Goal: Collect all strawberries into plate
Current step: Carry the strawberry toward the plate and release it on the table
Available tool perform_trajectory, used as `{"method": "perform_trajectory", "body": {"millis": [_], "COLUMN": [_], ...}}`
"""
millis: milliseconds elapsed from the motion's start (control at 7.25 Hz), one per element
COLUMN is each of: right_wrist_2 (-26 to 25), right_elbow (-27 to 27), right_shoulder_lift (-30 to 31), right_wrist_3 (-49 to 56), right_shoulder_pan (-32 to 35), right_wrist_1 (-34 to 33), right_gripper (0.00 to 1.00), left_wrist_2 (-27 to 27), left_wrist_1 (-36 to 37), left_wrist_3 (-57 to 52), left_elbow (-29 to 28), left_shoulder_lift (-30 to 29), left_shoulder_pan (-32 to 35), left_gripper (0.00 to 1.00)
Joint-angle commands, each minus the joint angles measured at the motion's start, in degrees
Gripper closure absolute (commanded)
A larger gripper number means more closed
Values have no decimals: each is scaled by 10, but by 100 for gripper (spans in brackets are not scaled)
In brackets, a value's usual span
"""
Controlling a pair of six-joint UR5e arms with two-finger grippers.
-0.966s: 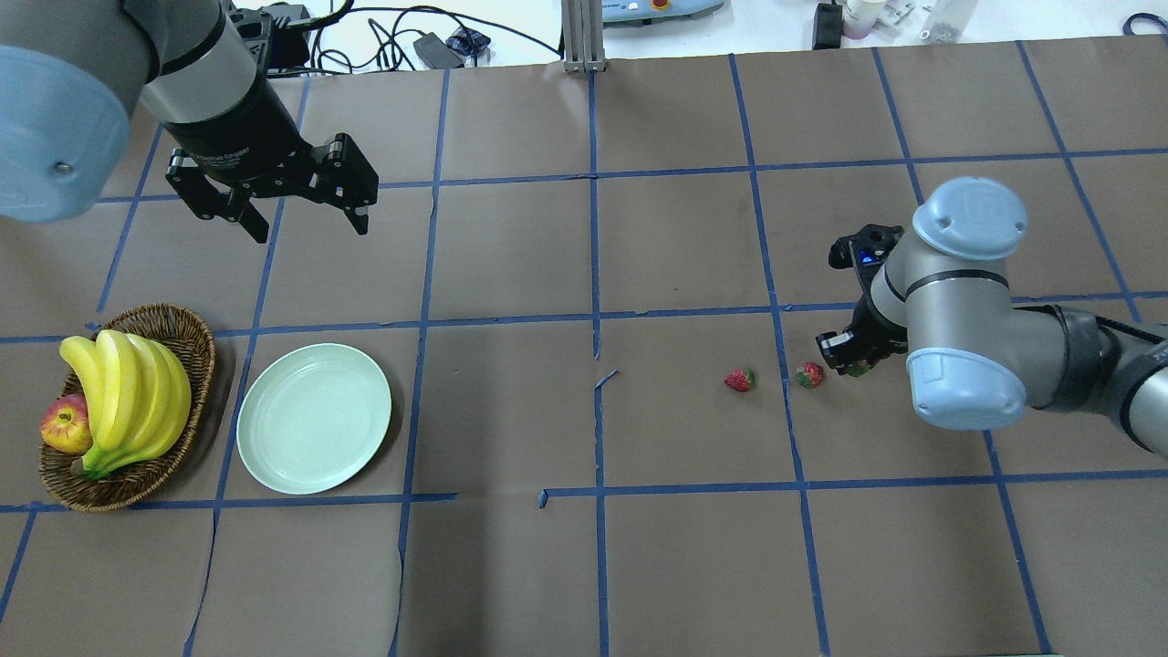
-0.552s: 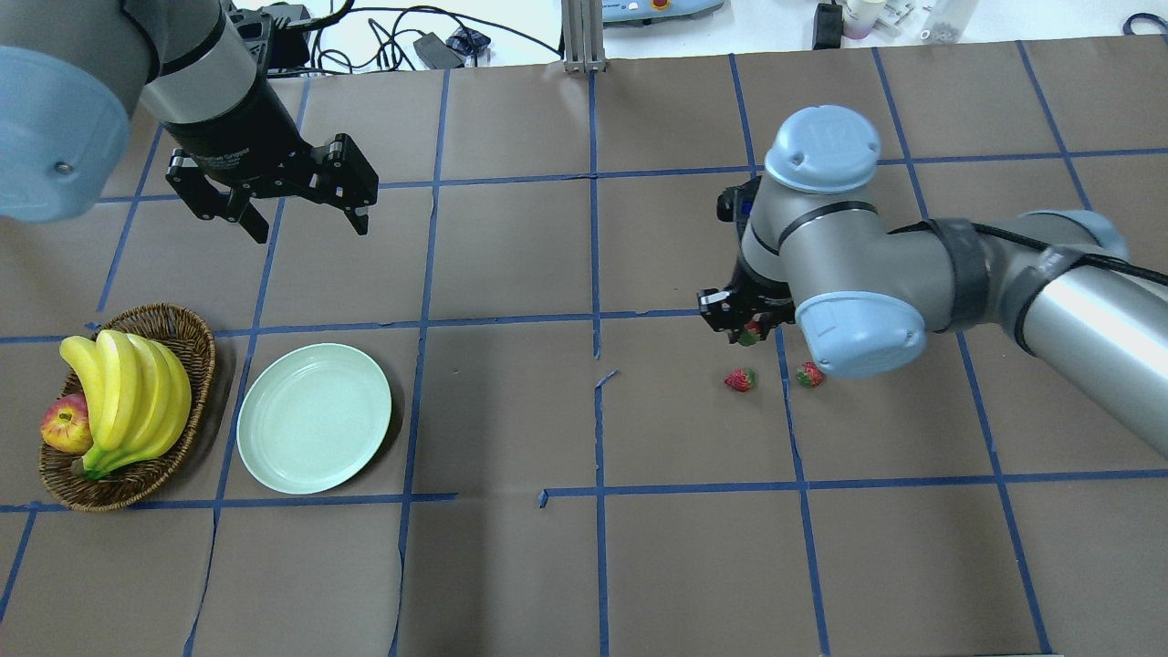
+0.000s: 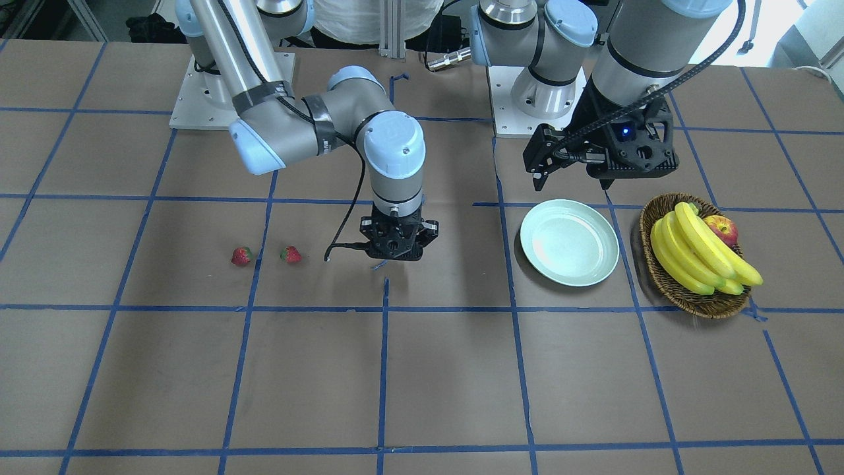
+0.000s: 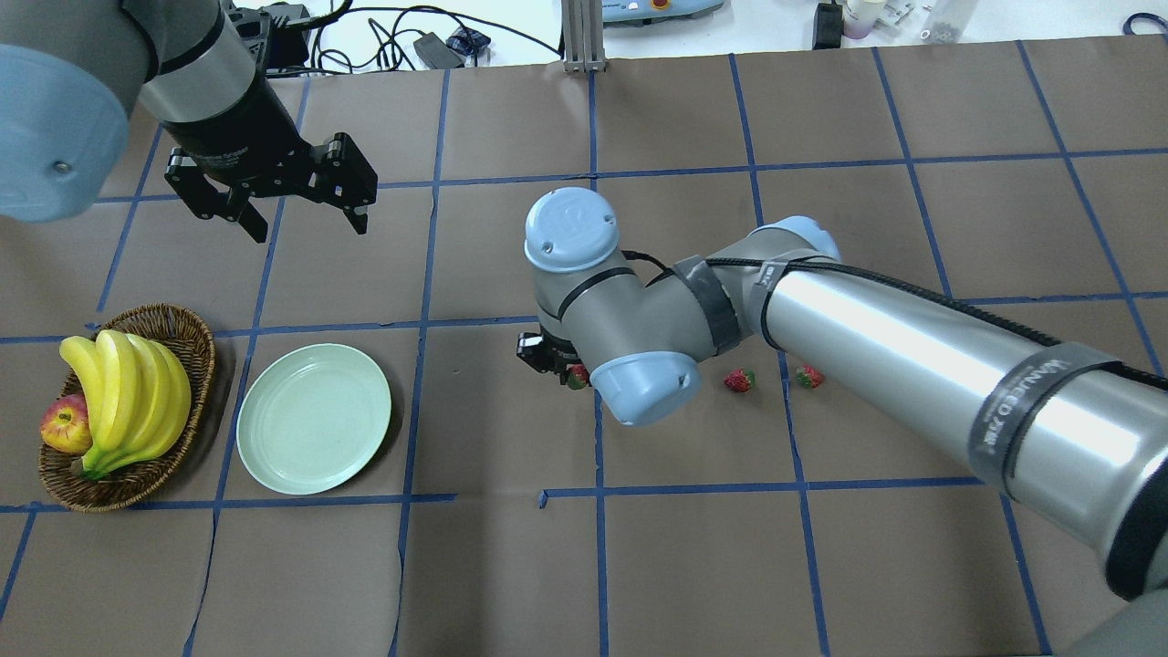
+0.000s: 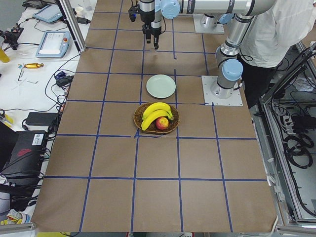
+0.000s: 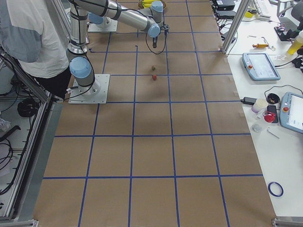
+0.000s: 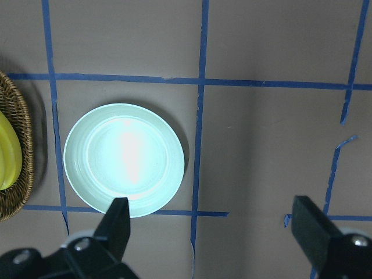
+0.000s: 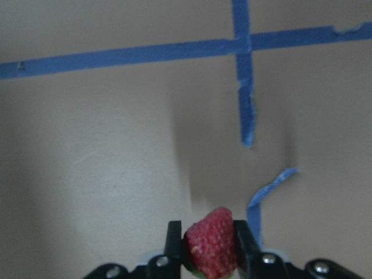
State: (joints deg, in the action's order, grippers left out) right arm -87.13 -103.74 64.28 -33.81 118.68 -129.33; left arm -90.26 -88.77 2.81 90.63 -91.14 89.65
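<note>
Between right jaws, strawberry [image 8: 212, 244] (armband [image 4: 1031, 415] unreadable)

strawberries [image 4: 740, 380] were red, caps green | plate [image 4: 314, 419] was pale mint-green, plain | table [image 4: 912, 566] was brown, gridded with blue tape | basket [image 4: 196, 342] brown wicker weave | bananas [image 4: 128, 392] yellow | apple [image 4: 64, 427] red-yellow | arms [image 4: 876, 338] silver-grey, joint caps pale blue

- Your right tool [image 4: 560, 364] has swept from the right side of the surface [image 4: 511, 566] to its middle, closer to the plate [image 4: 313, 418].
- The strawberry [image 8: 212, 243] pinched between its fingers travelled along with it.
</note>
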Motion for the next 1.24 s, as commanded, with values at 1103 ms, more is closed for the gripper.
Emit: {"method": "perform_trajectory", "body": {"millis": [1103], "right_wrist_2": [-63], "right_elbow": [-137], "right_shoulder_lift": [133], "right_wrist_3": [383], "right_shoulder_pan": [-284], "right_wrist_1": [7], "right_gripper": [0], "left_wrist_2": [0], "left_wrist_1": [0], "left_wrist_3": [-2], "left_elbow": [1], "left_shoulder_lift": [-2], "left_shoulder_pan": [0], "left_gripper": [0]}}
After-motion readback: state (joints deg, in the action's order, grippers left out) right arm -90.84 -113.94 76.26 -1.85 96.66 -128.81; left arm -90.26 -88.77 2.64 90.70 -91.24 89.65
